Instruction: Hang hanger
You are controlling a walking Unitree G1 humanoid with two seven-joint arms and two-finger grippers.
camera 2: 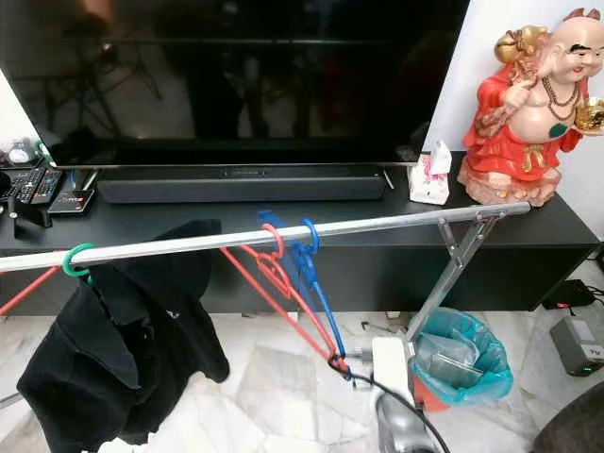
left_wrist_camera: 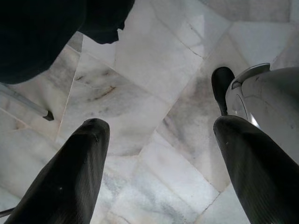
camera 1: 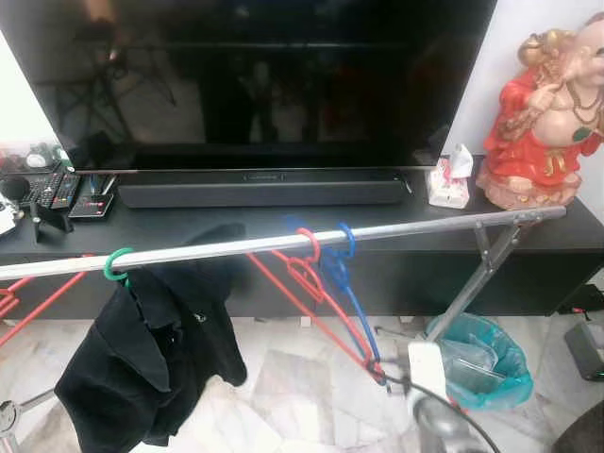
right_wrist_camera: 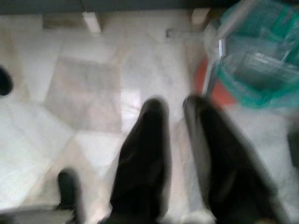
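Red wire hanger [camera 1: 307, 274] and blue plastic hanger [camera 1: 347, 283] hooked on silver metal rail [camera 1: 396, 229], touching. Left gripper [left_wrist_camera: 159, 154] spread wide, empty, over floor. Right gripper [right_wrist_camera: 180, 140] blurry, nearly pressed together, nothing between. Risk imo: arm clipping hangers' low ends, knocking them off.

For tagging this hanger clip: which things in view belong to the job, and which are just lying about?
Job:
- metal rail
- red hanger on the rail
- blue hanger beside it
- green hanger carrying a black garment
- right gripper, low over the floor
- left gripper, jaws open

Lying about:
- television
- soundbar
- red figurine
- tissue pack
- remotes
- green-lined bin
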